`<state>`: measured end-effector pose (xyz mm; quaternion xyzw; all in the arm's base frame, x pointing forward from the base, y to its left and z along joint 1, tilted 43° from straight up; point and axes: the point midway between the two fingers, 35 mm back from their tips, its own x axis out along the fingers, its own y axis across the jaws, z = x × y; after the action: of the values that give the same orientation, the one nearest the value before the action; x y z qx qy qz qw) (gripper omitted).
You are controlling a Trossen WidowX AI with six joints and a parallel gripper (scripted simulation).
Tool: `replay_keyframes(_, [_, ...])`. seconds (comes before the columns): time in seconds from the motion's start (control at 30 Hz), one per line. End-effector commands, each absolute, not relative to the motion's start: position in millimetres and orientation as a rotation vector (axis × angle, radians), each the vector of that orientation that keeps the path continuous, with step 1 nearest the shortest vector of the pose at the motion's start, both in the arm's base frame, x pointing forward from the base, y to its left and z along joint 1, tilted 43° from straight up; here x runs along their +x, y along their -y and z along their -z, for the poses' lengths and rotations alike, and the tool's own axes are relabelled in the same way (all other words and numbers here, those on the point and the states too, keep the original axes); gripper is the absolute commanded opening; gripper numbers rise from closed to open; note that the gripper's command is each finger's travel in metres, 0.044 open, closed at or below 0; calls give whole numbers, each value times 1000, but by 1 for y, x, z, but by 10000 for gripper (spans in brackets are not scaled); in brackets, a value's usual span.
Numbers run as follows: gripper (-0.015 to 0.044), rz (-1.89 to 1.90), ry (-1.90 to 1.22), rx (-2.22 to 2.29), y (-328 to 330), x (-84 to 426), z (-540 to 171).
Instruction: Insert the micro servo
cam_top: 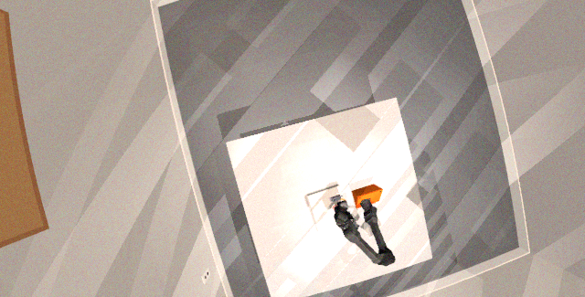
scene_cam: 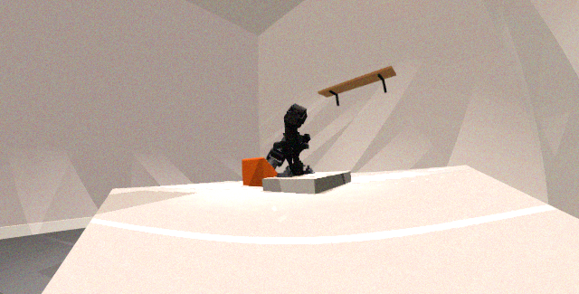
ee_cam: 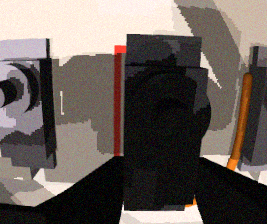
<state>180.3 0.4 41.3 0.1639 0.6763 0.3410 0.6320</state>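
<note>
In the wrist view, we see the loose micro servo (ee_cam: pixel 164 120) at the centre, upright in the frame and deeply shaded. The gripper (cam_top: pixel 339 203) (scene_cam: pixel 296 169) (ee_cam: pixel 157 167) is closed upon it, its black fingers entering from about 8 and 4 o'clock. We cannot tell whether the servo touches the deck (cam_top: pixel 322 190) (scene_cam: pixel 289 184). A red marking (ee_cam: pixel 117 100) runs along its 9 o'clock side; the rest of the pocket is hidden. Farther out we note a grey servo (ee_cam: pixel 21 107) at 9 o'clock and a second servo (ee_cam: pixel 264 110) at 3 o'clock, cut by the frame, with an orange cable (ee_cam: pixel 241 120) on its near side.

In the top view, we find an orange block (cam_top: pixel 366 195) (scene_cam: pixel 257 172) at 2 o'clock from the gripper, and the black arm (cam_top: pixel 361 242) (scene_cam: pixel 295 136) reaching away toward 5 o'clock. All stand on a pale table (cam_top: pixel 283 169) (scene_cam: pixel 289 262). A wooden shelf (cam_top: pixel 20 151) (scene_cam: pixel 359 81) lies well apart, toward 9 o'clock.
</note>
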Motion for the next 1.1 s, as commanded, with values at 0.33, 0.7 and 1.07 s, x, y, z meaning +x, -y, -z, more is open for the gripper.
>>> replay_keyframes(0.33, [0,-776,-1546,381,-8,179,-33])
replay_keyframes(0.7, [0,-777,-1546,381,-14,178,-26])
replay_keyframes(1.07, [0,-777,-1546,381,-20,177,-20])
